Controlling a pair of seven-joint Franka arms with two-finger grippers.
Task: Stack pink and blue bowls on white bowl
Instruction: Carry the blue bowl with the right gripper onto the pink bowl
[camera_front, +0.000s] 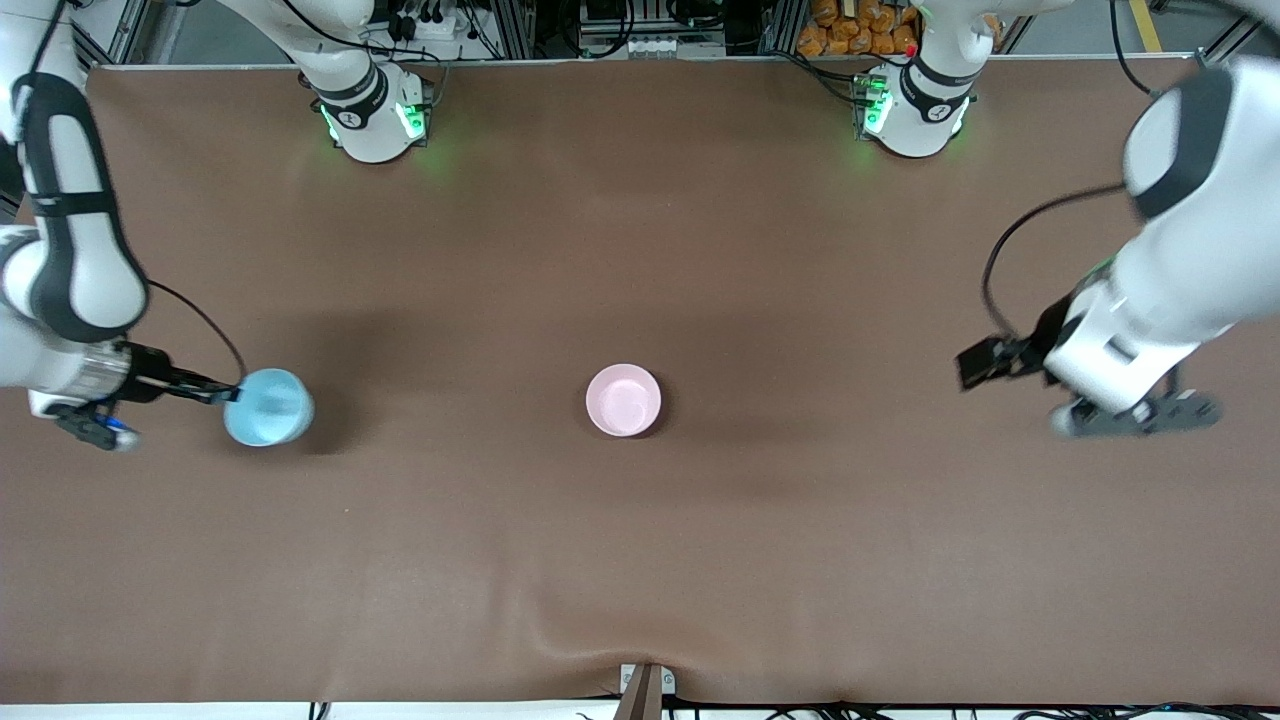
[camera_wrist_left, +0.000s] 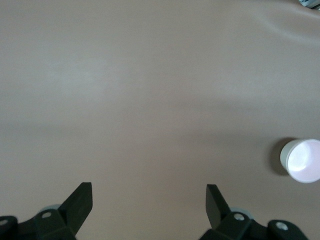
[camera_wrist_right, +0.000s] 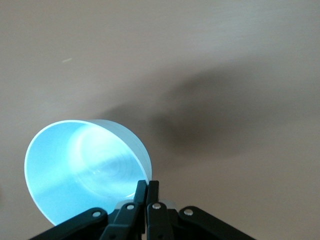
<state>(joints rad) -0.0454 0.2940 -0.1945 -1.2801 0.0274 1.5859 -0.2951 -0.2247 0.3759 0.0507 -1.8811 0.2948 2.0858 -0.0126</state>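
The sky-blue bowl (camera_front: 268, 406) hangs tilted at the right arm's end of the table. My right gripper (camera_front: 230, 394) is shut on its rim, and in the right wrist view (camera_wrist_right: 147, 187) the jaws pinch the wall of the blue bowl (camera_wrist_right: 80, 170) with its shadow cast apart on the cloth. The pink bowl (camera_front: 623, 400) stands at the table's middle. In the left wrist view it (camera_wrist_left: 305, 161) shows a white outer wall (camera_wrist_left: 286, 154), which looks like the white bowl under it. My left gripper (camera_front: 1140, 418) is open and empty over bare cloth at the left arm's end (camera_wrist_left: 148, 195).
The brown cloth (camera_front: 640, 560) covers the whole table, with a small wrinkle at its front edge (camera_front: 600, 650). The two arm bases (camera_front: 370, 120) (camera_front: 915, 115) stand along the table's back edge.
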